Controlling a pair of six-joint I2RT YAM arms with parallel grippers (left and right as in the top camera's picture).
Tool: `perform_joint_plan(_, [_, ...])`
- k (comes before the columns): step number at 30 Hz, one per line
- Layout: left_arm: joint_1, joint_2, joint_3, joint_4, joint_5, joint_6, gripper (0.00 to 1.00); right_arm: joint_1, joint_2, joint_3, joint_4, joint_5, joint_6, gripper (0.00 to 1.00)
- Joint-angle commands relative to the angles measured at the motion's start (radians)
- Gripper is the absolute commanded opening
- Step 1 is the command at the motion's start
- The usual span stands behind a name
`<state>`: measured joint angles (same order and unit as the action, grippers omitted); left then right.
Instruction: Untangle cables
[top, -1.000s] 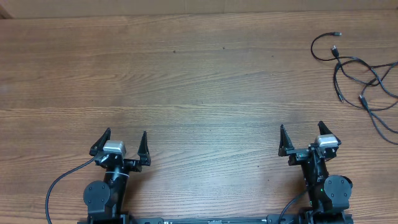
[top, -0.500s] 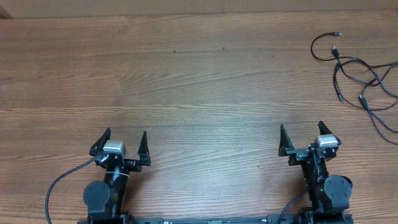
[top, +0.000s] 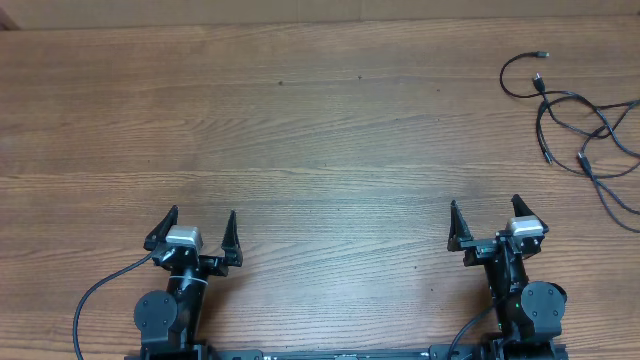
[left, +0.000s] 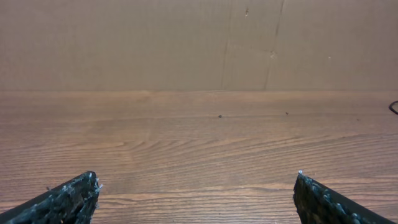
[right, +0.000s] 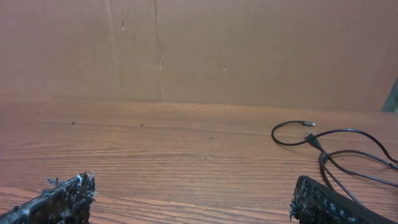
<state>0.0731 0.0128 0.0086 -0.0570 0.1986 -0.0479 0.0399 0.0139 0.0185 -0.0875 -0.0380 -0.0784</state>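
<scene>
The cables (top: 580, 120) are thin black cords with small plug ends, looped together at the table's far right, running off the right edge. In the right wrist view the cables (right: 336, 149) lie ahead and to the right on the wood. My left gripper (top: 198, 218) stands open at the near left with nothing between its fingers. My right gripper (top: 484, 209) stands open at the near right, well short of the cables. The left wrist view shows my left gripper (left: 196, 180) spread wide over bare wood. My right gripper (right: 193, 183) is likewise wide over bare wood.
A brown cardboard wall (left: 186, 43) stands along the table's far edge. The wooden table (top: 320, 150) stretches between the arms and the wall. Thin black arm cables (top: 95, 300) trail from each arm's wrist at the near edge.
</scene>
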Motion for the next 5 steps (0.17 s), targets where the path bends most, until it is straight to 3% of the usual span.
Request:
perform_joint_plan(1, [0.006,-0.009,-0.003,-0.001,0.008,0.023,0.99,-0.002,-0.011,-0.011,0.006,-0.005,-0.002,1.0])
perform_joint_plan(5, [0.006,-0.009,-0.003,-0.001,0.008,0.023,1.0,-0.002,-0.011,-0.011,0.006,-0.005,-0.002,1.0])
